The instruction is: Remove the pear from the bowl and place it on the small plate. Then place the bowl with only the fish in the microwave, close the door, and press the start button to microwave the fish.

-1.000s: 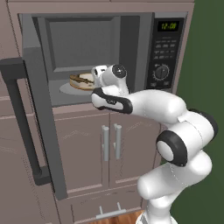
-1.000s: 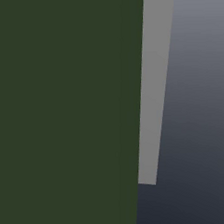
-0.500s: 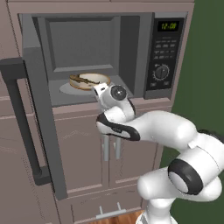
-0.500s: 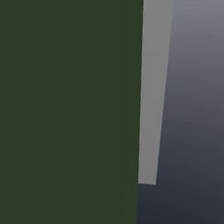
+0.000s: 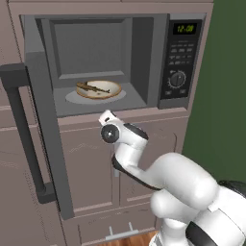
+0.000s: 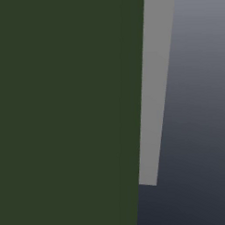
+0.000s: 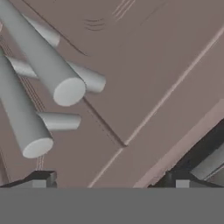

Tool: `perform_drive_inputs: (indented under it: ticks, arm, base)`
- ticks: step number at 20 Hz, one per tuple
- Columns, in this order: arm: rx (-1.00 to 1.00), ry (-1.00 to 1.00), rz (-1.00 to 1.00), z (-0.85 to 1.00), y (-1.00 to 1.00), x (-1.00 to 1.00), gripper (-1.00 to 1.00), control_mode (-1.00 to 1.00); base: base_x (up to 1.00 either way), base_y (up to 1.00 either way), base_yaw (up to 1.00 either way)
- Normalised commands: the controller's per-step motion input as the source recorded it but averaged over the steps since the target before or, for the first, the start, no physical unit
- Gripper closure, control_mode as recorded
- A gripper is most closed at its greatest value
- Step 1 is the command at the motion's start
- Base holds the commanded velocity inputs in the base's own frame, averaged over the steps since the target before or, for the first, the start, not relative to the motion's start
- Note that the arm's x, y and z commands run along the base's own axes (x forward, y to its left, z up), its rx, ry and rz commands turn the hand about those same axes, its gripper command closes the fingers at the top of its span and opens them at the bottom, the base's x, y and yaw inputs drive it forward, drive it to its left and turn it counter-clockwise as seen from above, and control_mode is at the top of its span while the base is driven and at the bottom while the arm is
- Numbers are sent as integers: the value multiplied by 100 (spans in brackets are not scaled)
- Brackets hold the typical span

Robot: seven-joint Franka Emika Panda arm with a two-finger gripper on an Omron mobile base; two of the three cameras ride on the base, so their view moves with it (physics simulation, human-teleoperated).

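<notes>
Bowl point(image 5: 99, 89): inside the open microwave point(image 5: 144, 53), above and beyond my fingers, holding the fish point(image 5: 92, 88).
My gripper point(image 7: 109, 186): empty, fingers spread apart, facing the cabinet handles point(image 7: 43, 74) below.
Door point(image 5: 43, 144): swung open.

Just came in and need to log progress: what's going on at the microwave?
The bowl with the fish sits inside the microwave, and no pear is in it. The door hangs wide open to the left. The arm is folded low in front of the mauve cabinet doors, holding nothing; the hand view faces the grey cabinet handles. Closing the door and pressing start are not yet done.
</notes>
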Motion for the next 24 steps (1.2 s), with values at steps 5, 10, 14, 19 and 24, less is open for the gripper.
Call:
perform_drive_inputs:
  ticks: [5,10,14,19,24]
  arm:
    - [-38,-3,-24,-1,-2,-45,-100,-100]
    - [-37,-22,-13,-1,0,-54,-100,-100]
    - [-36,-23,-2,-16,-11,-23,-100,-100]
    - [-29,-21,-4,-7,13,-43,-100,-100]
    - [-10,-1,-3,-3,79,-53,-100,-100]
  base:
    - [0,0,0]
    - [0,0,0]
    - [0,0,0]
    - [0,0,0]
    - [0,0,0]
